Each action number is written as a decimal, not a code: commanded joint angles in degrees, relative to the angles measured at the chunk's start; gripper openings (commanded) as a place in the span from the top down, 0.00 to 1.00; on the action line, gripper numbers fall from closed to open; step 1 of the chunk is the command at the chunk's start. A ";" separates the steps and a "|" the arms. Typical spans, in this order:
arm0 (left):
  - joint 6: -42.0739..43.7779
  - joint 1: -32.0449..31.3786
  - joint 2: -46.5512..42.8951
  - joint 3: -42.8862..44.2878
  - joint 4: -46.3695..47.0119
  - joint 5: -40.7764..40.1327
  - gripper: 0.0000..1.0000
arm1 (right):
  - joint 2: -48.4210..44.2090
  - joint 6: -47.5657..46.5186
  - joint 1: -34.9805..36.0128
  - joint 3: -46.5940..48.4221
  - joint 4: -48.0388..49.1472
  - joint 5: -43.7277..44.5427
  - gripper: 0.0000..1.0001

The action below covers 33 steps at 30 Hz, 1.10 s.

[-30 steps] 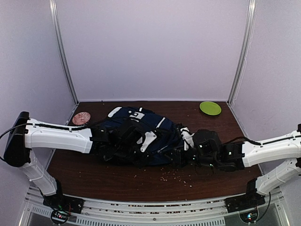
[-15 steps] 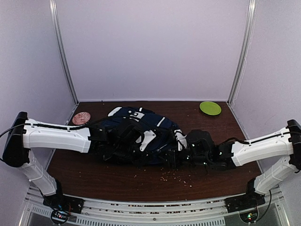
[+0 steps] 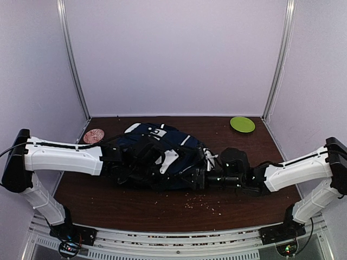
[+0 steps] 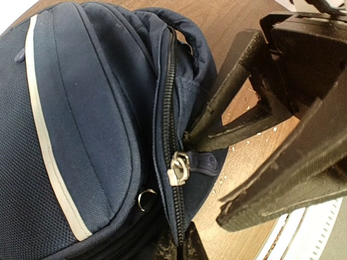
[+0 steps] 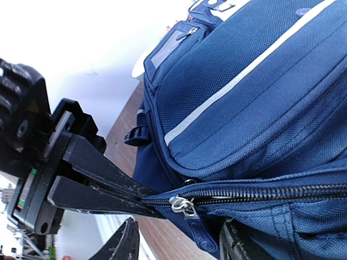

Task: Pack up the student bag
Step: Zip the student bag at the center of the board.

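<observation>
Left hand [image 4: 181, 244] pinches student bag [image 4: 81, 108] seam; right hand [image 5: 181, 230] straddles zipper pull [image 4: 179, 167].

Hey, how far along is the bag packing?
Done: the zip on the bag looks closed where visible. In hand: the left hand is shut on the bag beside the zip, and the right hand stands open around the zip pull. Left: gripping that pull; what's inside is hidden.

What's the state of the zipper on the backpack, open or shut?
Shut along the stretch that shows: the zipper teeth on the backpack mesh right up to the slider. Beyond the slider, cannot tell.
</observation>
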 commanded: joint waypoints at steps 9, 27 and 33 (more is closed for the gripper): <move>-0.29 -1.23 -6.80 2.02 9.62 3.33 1.00 | 4.95 7.32 -3.61 -4.31 10.13 -6.02 0.48; 0.08 -1.25 -6.85 2.50 9.54 3.63 1.00 | 9.77 12.49 -4.40 -5.47 21.02 -12.30 0.78; 0.07 -1.26 -6.77 2.45 9.53 3.70 1.00 | 9.87 12.48 -4.38 -5.28 20.76 -12.48 0.86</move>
